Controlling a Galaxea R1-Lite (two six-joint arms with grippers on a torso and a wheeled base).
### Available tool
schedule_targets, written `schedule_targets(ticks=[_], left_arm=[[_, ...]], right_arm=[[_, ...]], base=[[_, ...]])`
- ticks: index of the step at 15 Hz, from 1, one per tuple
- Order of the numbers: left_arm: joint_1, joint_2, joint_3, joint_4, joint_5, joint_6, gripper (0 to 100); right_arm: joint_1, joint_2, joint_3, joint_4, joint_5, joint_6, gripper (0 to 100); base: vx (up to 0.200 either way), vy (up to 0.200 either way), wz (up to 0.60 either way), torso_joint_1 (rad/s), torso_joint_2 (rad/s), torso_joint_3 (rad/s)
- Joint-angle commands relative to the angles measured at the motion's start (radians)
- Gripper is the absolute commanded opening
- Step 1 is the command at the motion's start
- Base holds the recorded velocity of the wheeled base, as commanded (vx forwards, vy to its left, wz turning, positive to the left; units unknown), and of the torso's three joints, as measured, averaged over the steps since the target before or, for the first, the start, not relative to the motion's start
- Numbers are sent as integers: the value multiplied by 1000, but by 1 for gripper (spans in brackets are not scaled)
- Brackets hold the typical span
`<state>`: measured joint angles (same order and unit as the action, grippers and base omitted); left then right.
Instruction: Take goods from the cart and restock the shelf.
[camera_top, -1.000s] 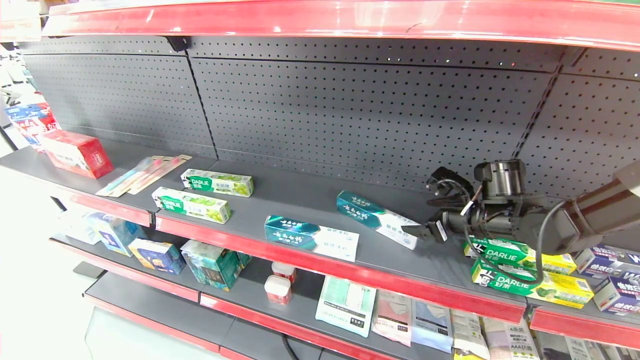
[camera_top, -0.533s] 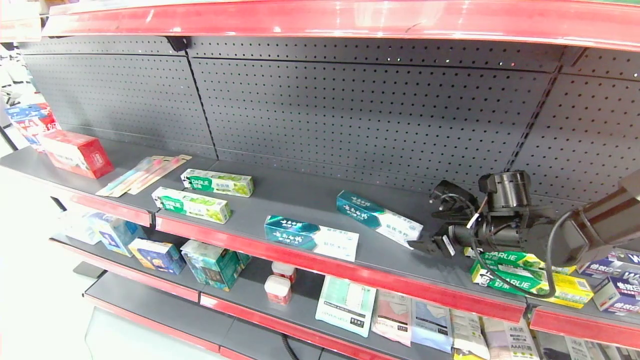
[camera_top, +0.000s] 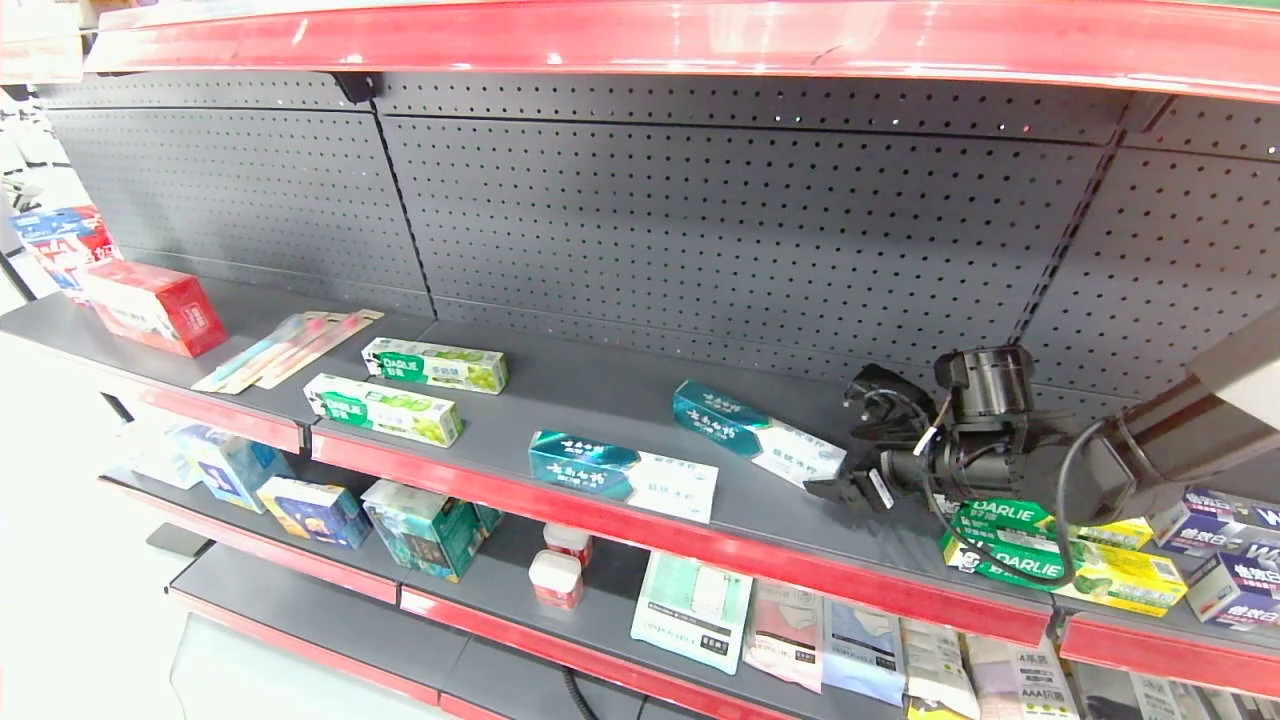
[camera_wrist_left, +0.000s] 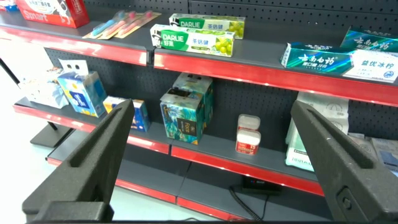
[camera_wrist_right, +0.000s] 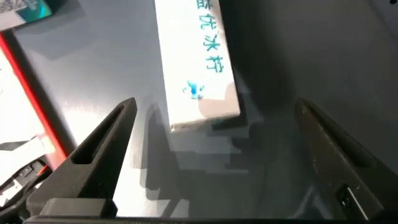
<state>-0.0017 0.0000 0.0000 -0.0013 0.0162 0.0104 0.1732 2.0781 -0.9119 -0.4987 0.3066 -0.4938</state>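
Observation:
My right gripper hovers low over the grey shelf board, open, just off the white end of a teal-and-white toothpaste box. In the right wrist view that box end lies between and slightly beyond the spread fingers of the right gripper, which hold nothing. A second teal box lies nearer the red front edge. My left gripper is open and empty, out in front of the shelving and facing the lower shelves.
Two green toothpaste boxes, toothbrush packs and a red carton lie further left. Green-and-yellow boxes are stacked under my right arm. Cartons and small jars stand on the shelf below.
My right gripper has dropped lower toward the shelf board and drawn slightly off the teal-and-white box's end, then eased a little left. The goods on the shelf stay put.

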Motion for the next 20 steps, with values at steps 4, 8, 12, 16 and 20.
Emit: schedule_targets(ticks=[4, 8, 12, 16, 20], left_arm=[[0, 0, 0, 0, 1, 0, 100], [0, 0, 0, 0, 1, 0, 100], [0, 0, 0, 0, 1, 0, 100], [0, 0, 0, 0, 1, 0, 100], [0, 0, 0, 0, 1, 0, 100]], right_arm=[[3, 33, -24, 0, 0, 0, 100], [12, 56, -47, -1, 0, -2, 100], [12, 68, -58, -1, 0, -2, 100], [15, 79, -67, -1, 2, 0, 100], [31, 80, -67, -3, 0, 1, 0]], base=[[0, 0, 0, 0, 0, 0], [0, 0, 0, 0, 0, 0], [0, 0, 0, 0, 0, 0], [0, 0, 0, 0, 0, 0], [0, 0, 0, 0, 0, 0]])
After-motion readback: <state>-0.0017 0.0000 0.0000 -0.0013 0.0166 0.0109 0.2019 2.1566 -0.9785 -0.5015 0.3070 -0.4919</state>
